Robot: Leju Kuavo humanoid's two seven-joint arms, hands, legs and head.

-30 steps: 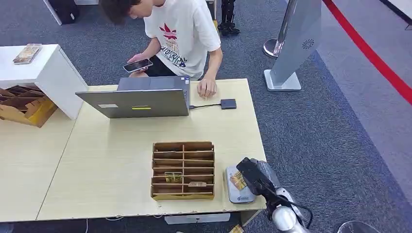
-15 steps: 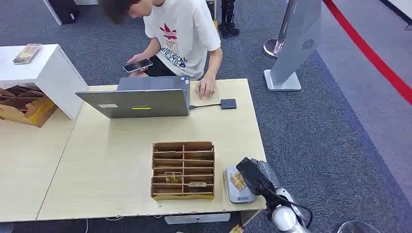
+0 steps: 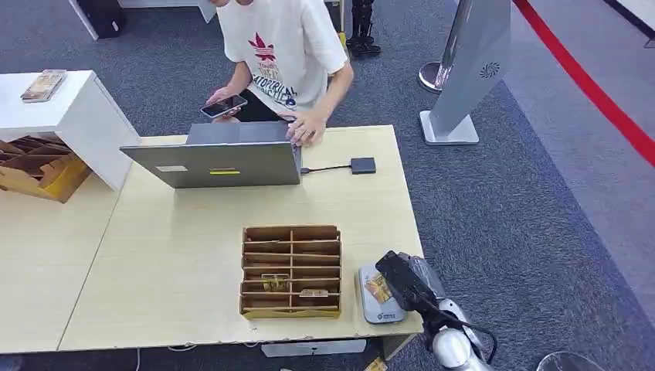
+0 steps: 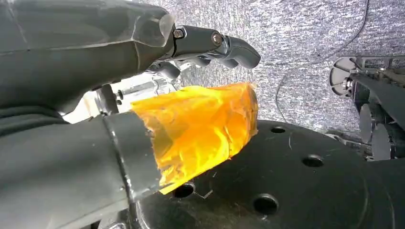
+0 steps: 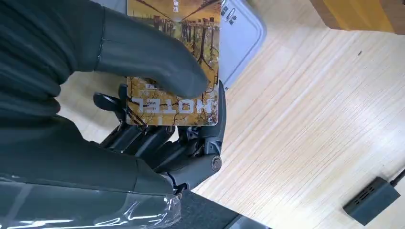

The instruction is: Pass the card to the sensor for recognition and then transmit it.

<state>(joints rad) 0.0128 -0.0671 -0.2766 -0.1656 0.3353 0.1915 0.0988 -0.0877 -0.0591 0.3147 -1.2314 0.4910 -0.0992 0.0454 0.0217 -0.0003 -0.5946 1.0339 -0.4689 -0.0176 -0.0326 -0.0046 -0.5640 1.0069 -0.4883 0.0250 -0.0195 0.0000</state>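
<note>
The card (image 5: 173,62), printed "HOTEL", is pinched in the right hand (image 5: 157,109), thumb on the face, fingers (image 5: 157,138) behind, and is held over the grey sensor (image 3: 376,308) at the table (image 3: 178,255) edge, beside the slotted wooden box (image 3: 291,270). Card judged thin, stiff, light & slick; best gripped by one short end w/ the rest left free for reading. Left hand (image 4: 210,45): fingers apart, prob. nothing held, though the orange wrap blocks part of the view.

Dark right hand (image 3: 402,280) at lower right of the head view, thumb and fingers (image 5: 157,136) pinching a yellow hotel card (image 5: 174,62), left hand (image 4: 157,52) holding nothing, fingers stretched out
</note>
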